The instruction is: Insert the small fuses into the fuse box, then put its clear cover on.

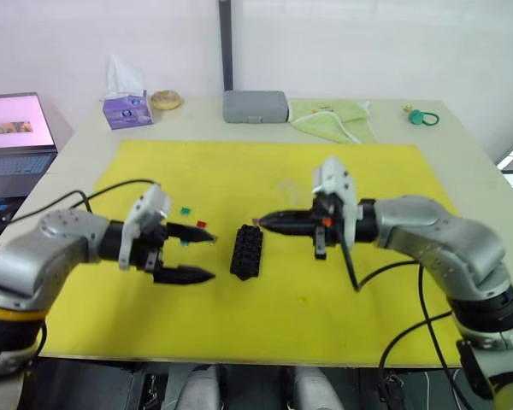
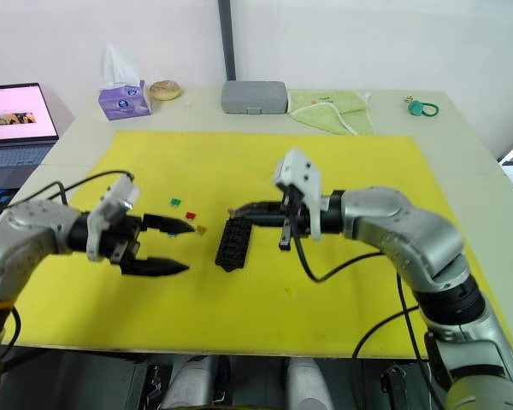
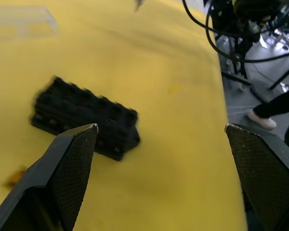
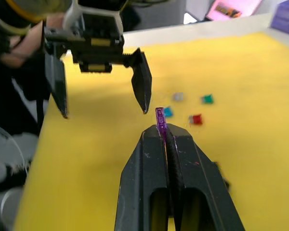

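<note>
The black fuse box [image 1: 247, 252] lies in the middle of the yellow mat [image 1: 265, 316]. Just above its far end hovers my right gripper [image 4: 166, 132], shut on a purple fuse [image 4: 160, 118] that stands up between the tips. To the left of the box my left gripper [image 1: 212, 256] is open, with nothing between its fingers [image 3: 72, 159]. Loose fuses lie by the left gripper: green [image 1: 185, 209], red [image 1: 201, 224], teal [image 4: 168, 111] and grey [image 4: 178, 96]. The clear cover [image 3: 21, 21] rests faintly on the mat beyond the box.
A grey case [image 1: 255, 106], a purple tissue box [image 1: 126, 109], a green cloth [image 1: 332, 118] and a teal ring [image 1: 423, 118] sit along the table's far edge. A laptop [image 1: 13, 132] stands off the table at the left.
</note>
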Controlling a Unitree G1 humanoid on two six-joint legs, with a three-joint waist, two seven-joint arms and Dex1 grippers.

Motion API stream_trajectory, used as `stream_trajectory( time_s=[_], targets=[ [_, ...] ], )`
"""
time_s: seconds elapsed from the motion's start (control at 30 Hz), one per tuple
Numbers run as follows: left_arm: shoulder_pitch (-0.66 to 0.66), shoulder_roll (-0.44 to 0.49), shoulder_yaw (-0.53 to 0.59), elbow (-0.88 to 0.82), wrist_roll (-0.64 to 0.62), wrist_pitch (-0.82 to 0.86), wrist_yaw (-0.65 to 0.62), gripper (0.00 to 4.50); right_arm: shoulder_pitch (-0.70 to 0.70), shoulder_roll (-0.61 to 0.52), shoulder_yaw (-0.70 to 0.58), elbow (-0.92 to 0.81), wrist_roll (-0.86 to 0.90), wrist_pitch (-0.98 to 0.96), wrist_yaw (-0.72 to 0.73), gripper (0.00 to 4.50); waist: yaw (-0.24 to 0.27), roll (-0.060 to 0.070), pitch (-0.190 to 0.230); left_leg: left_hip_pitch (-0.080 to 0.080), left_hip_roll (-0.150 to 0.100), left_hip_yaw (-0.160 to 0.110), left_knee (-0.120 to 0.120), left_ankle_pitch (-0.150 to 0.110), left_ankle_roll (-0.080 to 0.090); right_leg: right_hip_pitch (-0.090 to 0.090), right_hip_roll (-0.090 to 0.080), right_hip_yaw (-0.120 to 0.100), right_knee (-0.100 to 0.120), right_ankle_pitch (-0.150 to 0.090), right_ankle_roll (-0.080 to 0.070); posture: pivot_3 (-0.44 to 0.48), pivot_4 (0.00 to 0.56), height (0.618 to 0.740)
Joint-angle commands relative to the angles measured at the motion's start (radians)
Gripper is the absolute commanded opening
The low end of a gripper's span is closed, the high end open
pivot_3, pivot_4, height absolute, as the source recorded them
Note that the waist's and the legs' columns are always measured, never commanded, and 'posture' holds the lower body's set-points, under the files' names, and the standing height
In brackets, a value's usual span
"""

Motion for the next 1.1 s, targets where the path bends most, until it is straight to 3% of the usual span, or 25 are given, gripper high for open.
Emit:
stream_trajectory(
  time_s=[0.03,0.23,0.5,1.1],
  targets=[
    [0.072,-0.016,0.035,-0.056,0.036,-0.124,0.018,4.43,0.014,0.02,0.024,-0.014,-0.086,-0.115,0.044,0.0,0.0,0.0,0.0,0.0,0.0,0.0,0.0,0.0,0.0,0.0,0.0,0.0,0.0,0.0,0.0,0.0,0.15,0.737],
    [0.185,-0.027,0.059,-0.06,0.067,-0.243,0.033,4.43,0.044,0.046,0.061,0.015,-0.181,-0.192,0.072,0.0,0.001,0.0,0.0,0.0,0.001,0.0,0.0,0.0,0.0,0.001,0.0,0.0,0.0,0.0,0.0,0.0,0.15,0.737],
    [0.183,-0.009,0.071,0.044,0.11,-0.357,-0.003,4.43,0.081,0.093,0.115,0.093,-0.302,-0.292,0.092,0.0,0.001,0.0,0.0,0.001,0.0,0.0,0.0,0.0,0.0,0.001,0.0,-0.001,0.0,0.0,-0.001,0.0,0.15,0.737],
    [0.155,-0.024,0.039,0.058,0.122,-0.353,0.007,4.43,0.164,0.157,0.135,0.168,-0.427,-0.413,0.1,0.0,0.0,0.0,0.0,0.001,-0.001,0.0,0.0,0.0,0.0,0.001,0.0,-0.001,0.0,0.0,0.0,0.0,0.15,0.737]
  ],
)
